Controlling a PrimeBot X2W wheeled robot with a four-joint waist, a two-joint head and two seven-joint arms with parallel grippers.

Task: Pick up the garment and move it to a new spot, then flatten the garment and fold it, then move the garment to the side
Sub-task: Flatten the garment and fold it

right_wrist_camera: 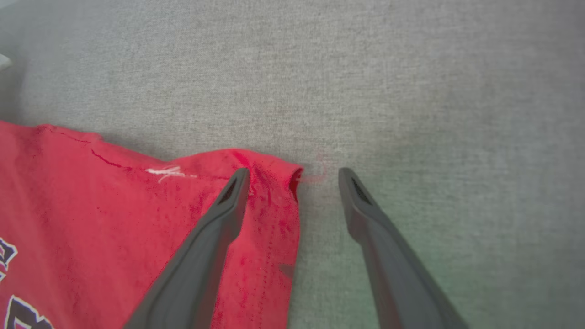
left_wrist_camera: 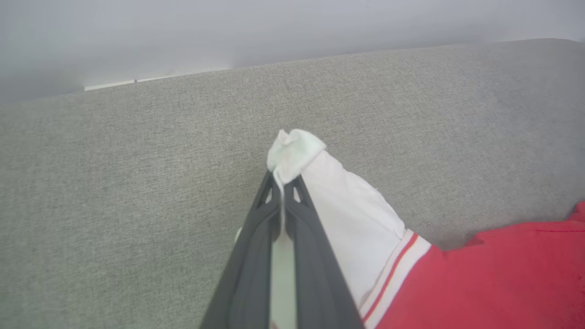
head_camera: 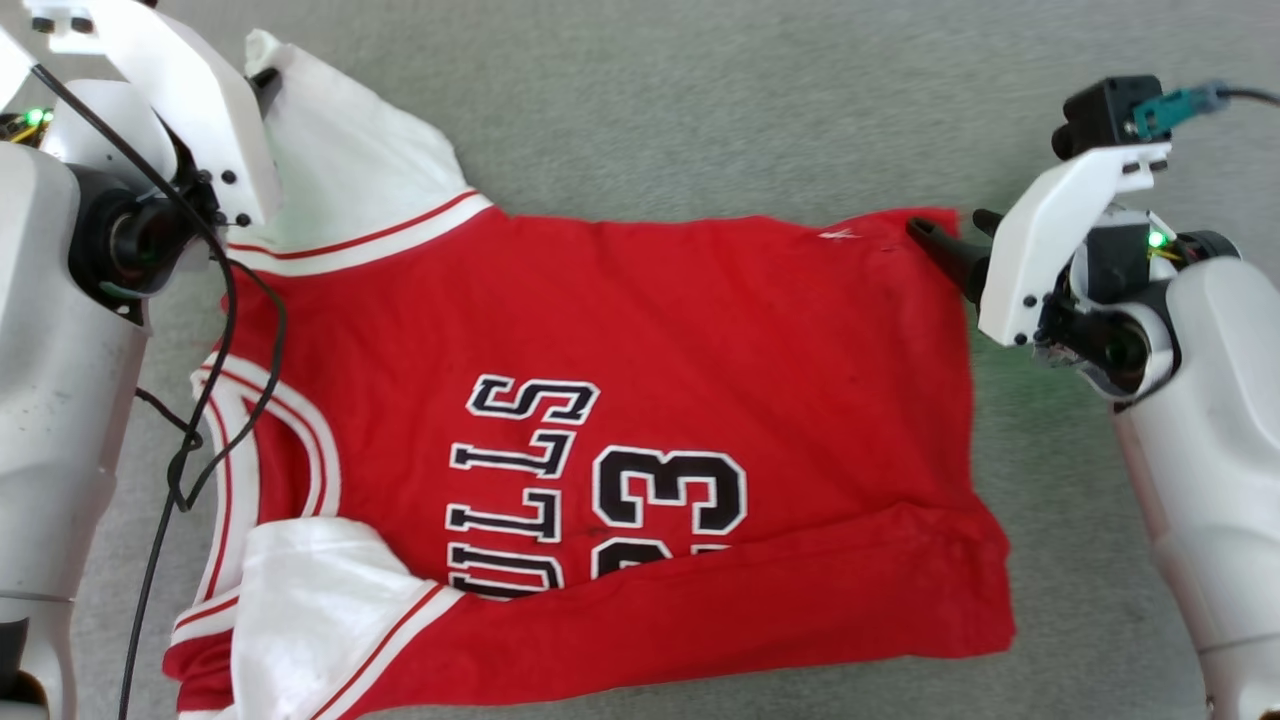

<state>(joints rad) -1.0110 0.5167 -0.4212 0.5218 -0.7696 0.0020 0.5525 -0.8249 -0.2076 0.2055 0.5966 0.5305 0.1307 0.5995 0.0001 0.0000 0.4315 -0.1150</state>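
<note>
Garment [head_camera: 640, 400] lying print-up, our left pincer [left_wrist_camera: 284, 180] clamped on its white sleeve tip, our right pincer [right_wrist_camera: 293, 172] parted astride its hem corner

Non-task stuff: grey fabric surface [head_camera: 720, 110], woven with a heathered texture, lying flat. It is the ground in the head view and both wrist views. There's a faint green tint on the surface at its right side in the head view and at its lower right in the right wrist view. In the left wrist view the surface's far edge is a straight line rising slightly to the right. Past that edge is a plain pale grey backdrop [left_wrist_camera: 274, 27], blurred, can't tell wall or floor. A thin white strip [left_wrist_camera: 109, 85] runs along the left part of that far edge. In the right wrist view a small pale blob [right_wrist_camera: 2, 61] sits at the surface's upper left, cut by the frame, unidentifiable.
</note>
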